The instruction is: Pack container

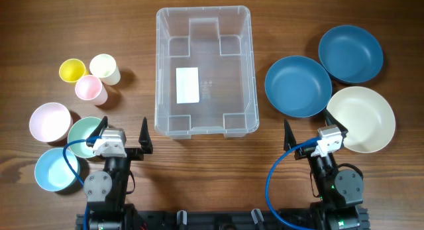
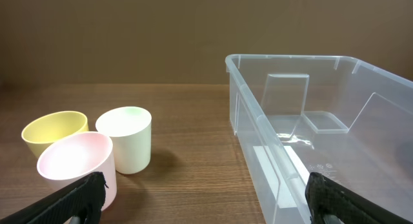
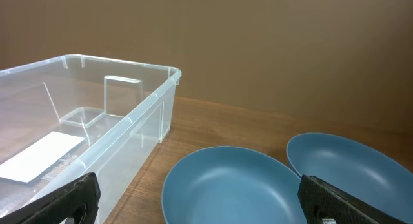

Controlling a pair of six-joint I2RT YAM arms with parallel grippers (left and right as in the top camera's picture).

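Right, the container [image 1: 222, 84] sits square in the middle of the wooden table [image 1: 265, 170], upright and open-topped, with a white label [image 1: 187, 85] showing flat at its floor. Nothing is inside it.

Down at the near edge, the left gripper [image 1: 124, 129] is spread wide, jaws far apart and holding nothing. It points forward, toward the gap between the cups and the container. Seen from overhead, one finger overlaps the green bowl [image 1: 83, 132]; I can't tell whether they touch.

The right gripper [image 1: 317, 130] is spread wide too, and empty, set just off the container's near right corner.

On the left, three cups cluster together: a yellow cup [image 1: 71, 70], a cream cup [image 1: 104, 67] and a pink cup [image 1: 89, 89]. Nearer the arm are a pink bowl [image 1: 50, 121], the green one, and a light blue bowl [image 1: 56, 169].

On the right, a dark blue bowl [image 1: 298, 85] lies beside the container, a second dark blue bowl [image 1: 350, 54] sits behind it, and a cream bowl [image 1: 361, 118] is next to the right arm.
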